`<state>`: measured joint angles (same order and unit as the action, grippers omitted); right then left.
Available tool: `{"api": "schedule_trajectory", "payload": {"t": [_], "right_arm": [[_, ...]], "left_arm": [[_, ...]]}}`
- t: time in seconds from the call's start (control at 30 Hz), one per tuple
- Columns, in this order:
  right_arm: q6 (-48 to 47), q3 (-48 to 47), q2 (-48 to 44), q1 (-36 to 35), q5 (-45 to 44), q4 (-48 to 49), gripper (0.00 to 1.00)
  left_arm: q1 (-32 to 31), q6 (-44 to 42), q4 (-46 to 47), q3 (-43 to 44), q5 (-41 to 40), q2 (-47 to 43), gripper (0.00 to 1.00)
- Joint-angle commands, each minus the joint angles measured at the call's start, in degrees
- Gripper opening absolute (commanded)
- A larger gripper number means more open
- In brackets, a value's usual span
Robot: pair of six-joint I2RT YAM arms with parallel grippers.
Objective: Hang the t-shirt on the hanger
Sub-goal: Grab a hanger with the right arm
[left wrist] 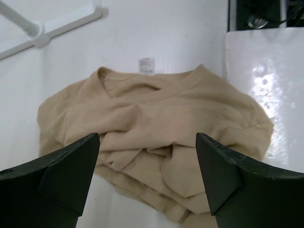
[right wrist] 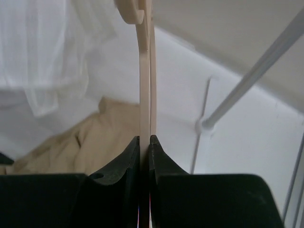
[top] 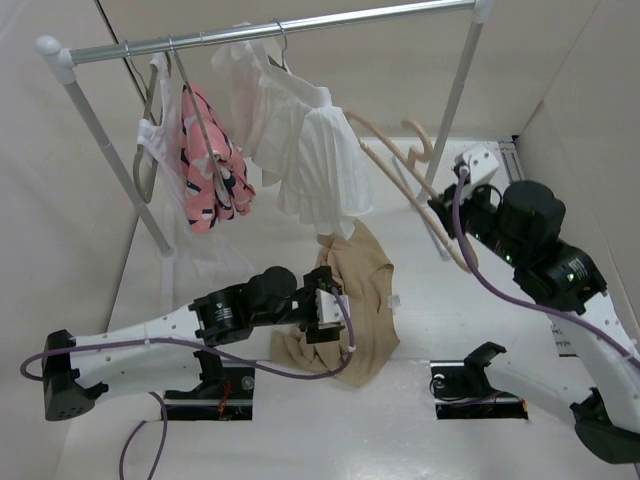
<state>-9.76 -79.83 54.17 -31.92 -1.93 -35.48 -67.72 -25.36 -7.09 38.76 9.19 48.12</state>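
Tan t-shirt (left wrist: 156, 118) lies crumpled on your desk (left wrist: 166, 28), your left gripper (left wrist: 147, 142) spread wide over it. Your right gripper (right wrist: 145, 138) clamps the peach hanger (right wrist: 145, 71) at right.

t-shirt (top: 352, 300) on table (top: 455, 335) below rail (top: 300, 27), hanger (right wrist: 145, 85) to its right

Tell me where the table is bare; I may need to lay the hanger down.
Bare table lies between the t-shirt and the right arm; a strip runs between the rack leg and the left arm. Crowded under the rail, where garments hang.
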Motion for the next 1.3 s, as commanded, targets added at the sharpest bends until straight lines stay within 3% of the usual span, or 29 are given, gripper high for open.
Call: {"api": "schedule_trajectory", "payload": {"t": [0.0,0.13,0.3,0.5,0.63,0.87,1.07,1.27], "right_arm": [[6.76,7.65,-8.78,-0.69,-4.48,-5.53,0.0],[16.15,19.6,-17.31,-1.21,-8.43,-14.16,0.0],[23.72,22.0,-25.16,-1.21,-12.03,-21.37,0.0],[24.01,22.62,-27.28,-1.21,-11.16,-24.98,0.0],[21.81,19.81,-25.44,-1.21,-11.69,-24.98,0.0],[19.78,19.18,-24.2,-1.21,-14.24,-26.74,0.0],[20.39,20.41,-27.01,-1.21,-14.24,-27.88,0.0],[20.39,20.95,-27.01,-1.21,-13.53,-27.88,0.0]], "left_arm": [[0.22,2.76,2.6,6.39,7.41,4.51,0.79],[0.22,5.67,2.61,14.2,7.08,17.42,0.82],[0.75,7.52,2.6,22.66,0.67,34.54,0.77],[3.99,6.91,7.53,28.02,-10.58,46.88,0.75],[9.01,8.23,8.24,32.68,-13.41,55.39,0.71],[9.01,8.23,8.33,38.58,-13.4,63.31,0.69],[10.16,12.18,8.41,38.58,-11.12,65.17,0.71],[11.21,12.7,10.08,41.47,-14.72,68.6,0.49]]}}
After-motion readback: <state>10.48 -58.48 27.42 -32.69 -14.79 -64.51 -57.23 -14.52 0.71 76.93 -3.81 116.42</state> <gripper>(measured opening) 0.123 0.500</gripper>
